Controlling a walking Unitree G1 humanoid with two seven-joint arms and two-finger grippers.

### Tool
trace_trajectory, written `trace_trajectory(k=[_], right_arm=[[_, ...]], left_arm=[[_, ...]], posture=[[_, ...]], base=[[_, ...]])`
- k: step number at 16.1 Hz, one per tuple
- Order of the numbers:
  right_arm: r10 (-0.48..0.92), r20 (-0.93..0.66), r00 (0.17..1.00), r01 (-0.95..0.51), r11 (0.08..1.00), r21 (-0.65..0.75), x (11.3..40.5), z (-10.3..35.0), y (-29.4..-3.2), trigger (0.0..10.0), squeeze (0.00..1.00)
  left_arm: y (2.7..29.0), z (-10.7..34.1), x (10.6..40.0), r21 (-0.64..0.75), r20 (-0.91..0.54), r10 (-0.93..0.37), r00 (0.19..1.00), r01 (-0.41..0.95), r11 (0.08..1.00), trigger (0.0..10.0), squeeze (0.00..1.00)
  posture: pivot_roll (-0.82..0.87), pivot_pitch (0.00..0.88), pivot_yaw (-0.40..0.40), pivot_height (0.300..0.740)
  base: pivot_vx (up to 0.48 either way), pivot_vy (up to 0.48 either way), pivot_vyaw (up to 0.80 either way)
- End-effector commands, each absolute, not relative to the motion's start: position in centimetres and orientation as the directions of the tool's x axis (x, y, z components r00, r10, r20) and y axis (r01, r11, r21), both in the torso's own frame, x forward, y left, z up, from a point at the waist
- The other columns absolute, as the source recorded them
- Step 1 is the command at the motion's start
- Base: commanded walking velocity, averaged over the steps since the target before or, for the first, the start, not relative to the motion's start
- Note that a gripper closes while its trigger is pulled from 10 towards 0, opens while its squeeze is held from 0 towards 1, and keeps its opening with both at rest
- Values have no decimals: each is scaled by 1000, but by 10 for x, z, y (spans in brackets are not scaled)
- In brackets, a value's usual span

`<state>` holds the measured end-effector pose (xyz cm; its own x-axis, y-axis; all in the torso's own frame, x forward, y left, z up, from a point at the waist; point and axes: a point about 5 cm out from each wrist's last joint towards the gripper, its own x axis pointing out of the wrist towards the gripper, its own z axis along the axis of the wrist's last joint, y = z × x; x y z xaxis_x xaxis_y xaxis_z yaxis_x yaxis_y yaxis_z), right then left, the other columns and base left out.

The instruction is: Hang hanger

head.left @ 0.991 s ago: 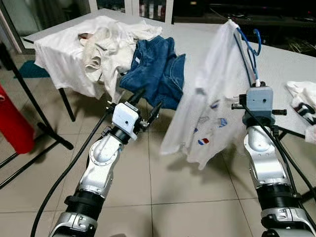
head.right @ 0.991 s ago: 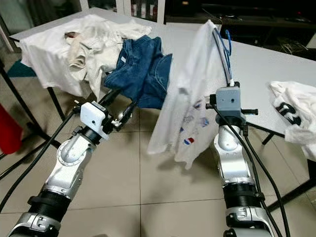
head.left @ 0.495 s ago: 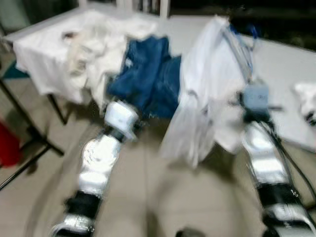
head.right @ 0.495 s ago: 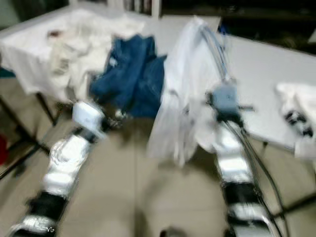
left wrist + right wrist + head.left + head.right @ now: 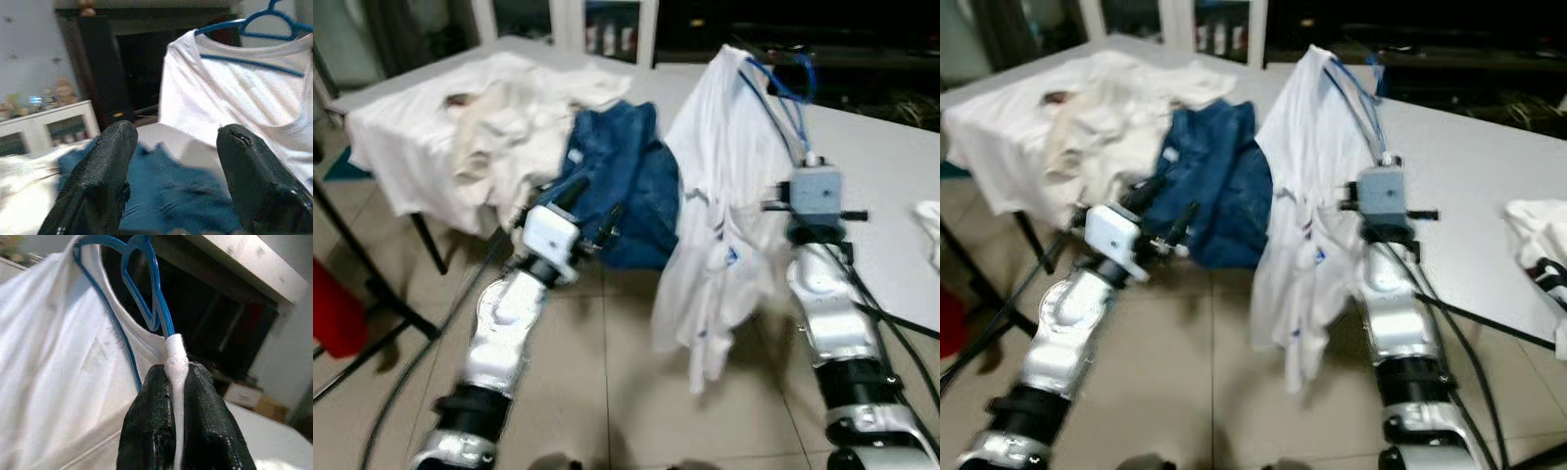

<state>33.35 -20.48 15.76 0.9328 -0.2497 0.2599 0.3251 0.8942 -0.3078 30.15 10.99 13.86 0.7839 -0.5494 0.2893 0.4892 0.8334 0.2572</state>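
Note:
A white T-shirt (image 5: 715, 215) hangs on a blue hanger (image 5: 781, 83), held up in front of the grey table (image 5: 886, 166). My right gripper (image 5: 810, 159) points upward beneath it, shut on the hanger's end with a fold of the shirt (image 5: 58, 347) pinched in. In the right wrist view the black fingers (image 5: 151, 406) squeeze white fabric where the blue hanger (image 5: 146, 289) comes out. My left gripper (image 5: 592, 208) is open and empty, held low in front of the blue jeans (image 5: 631, 181). The left wrist view looks between the open fingers (image 5: 105, 166) at the shirt (image 5: 234, 93).
A heap of white and cream clothes (image 5: 489, 113) lies on the table's left end, the jeans draped over the edge. Another white garment (image 5: 1538, 245) lies at the table's right. A red object (image 5: 333, 313) and black stand legs (image 5: 372, 284) are on the tiled floor (image 5: 607, 372) to the left.
The whole picture shifted and blurred, so the camera moved. The shirt now hangs narrower and more bunched. The right gripper still holds the hanger; the left one stays open.

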Motion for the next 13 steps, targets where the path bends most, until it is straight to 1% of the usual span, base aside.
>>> trace_trajectory(k=[1, 3, 12, 13], right_arm=[[-257, 315, 914, 346, 898, -271, 337, 174, -205, 10000, 0], [-248, 320, 914, 340, 899, -274, 339, 176, -203, 10000, 0], [-232, 321, 918, 328, 899, -288, 343, 178, -202, 10000, 0], [-215, 310, 926, 308, 905, -293, 345, 178, -200, 10000, 0]], left_arm=[[110, 144, 303, 283, 291, -560, 776, 489, 825, 10000, 0], [110, 144, 303, 281, 290, -561, 776, 491, 825, 10000, 0], [109, 143, 302, 280, 286, -559, 778, 490, 826, 10000, 0], [109, 143, 302, 279, 286, -558, 779, 490, 826, 10000, 0]], posture=[[73, 0, -41, 710], [73, 0, -41, 710], [71, 0, -42, 710], [71, 0, -42, 710]], base=[[461, 0, -800], [461, 0, -672], [461, 0, 0], [461, 0, 0]])
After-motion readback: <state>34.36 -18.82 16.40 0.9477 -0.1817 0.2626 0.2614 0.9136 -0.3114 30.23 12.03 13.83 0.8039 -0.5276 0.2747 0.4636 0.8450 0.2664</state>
